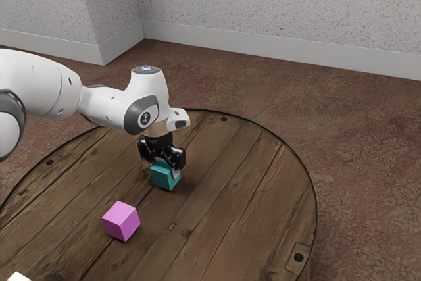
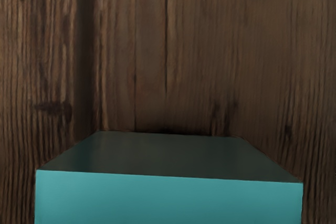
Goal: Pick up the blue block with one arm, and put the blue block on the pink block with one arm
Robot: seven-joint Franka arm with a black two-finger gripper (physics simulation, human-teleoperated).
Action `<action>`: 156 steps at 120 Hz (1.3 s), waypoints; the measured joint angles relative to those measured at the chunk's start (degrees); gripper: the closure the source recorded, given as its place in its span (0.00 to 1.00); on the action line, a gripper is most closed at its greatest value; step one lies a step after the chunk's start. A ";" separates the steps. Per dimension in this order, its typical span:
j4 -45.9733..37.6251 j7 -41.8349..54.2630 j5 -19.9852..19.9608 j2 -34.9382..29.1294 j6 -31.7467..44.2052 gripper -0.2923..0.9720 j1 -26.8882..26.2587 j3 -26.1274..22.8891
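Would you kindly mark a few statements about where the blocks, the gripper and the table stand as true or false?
1. The blue block rests on top of the pink block. False: the two are apart, and the pink block stands alone on the wood.
2. The gripper is right over the blue block. True.
3. The table is round and made of dark wooden planks. True.
4. The pink block lies to the exterior view's right of the blue block. False: it lies to the exterior view's left of it, nearer the camera.
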 joint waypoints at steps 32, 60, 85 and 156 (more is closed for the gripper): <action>-0.16 0.91 -1.67 -0.12 0.35 0.47 0.05 0.25; -4.31 1.06 -0.46 -7.58 0.28 0.50 0.05 0.24; -18.74 0.41 0.04 -24.06 0.43 0.52 0.12 0.37; -39.71 -4.52 0.45 -44.84 -4.33 0.54 2.05 -2.88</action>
